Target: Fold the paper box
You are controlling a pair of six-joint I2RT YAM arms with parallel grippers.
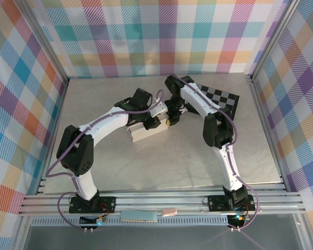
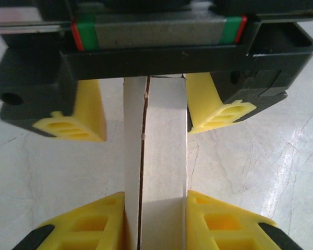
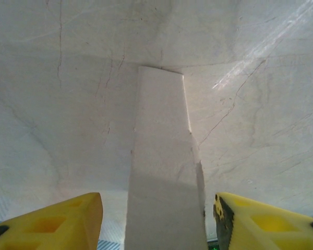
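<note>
The paper box (image 1: 146,134) sits near the middle of the bench (image 1: 94,104), with both arms arching in over it from the near edge. The chequered board (image 1: 223,99) lies behind the right arm near the far right corner, well apart from the box. The plaid walls and metal frame posts close three sides, and bare bench lies open left of the box and in front of it. On the near rail lie a pale flat pad (image 1: 139,215) and a small pink piece (image 1: 168,211).

From above, the left hand (image 1: 148,123) and right hand (image 1: 172,117) crowd together over the box's far edge, hiding it. The left wrist view shows an upright white wall of the box (image 2: 156,156) pinched between the left hand's yellow fingers (image 2: 94,224). Facing them, the right hand (image 2: 148,127) straddles the same wall. The right wrist view shows the right hand (image 3: 159,208) spread open, with gaps either side of the wall (image 3: 161,172).
</note>
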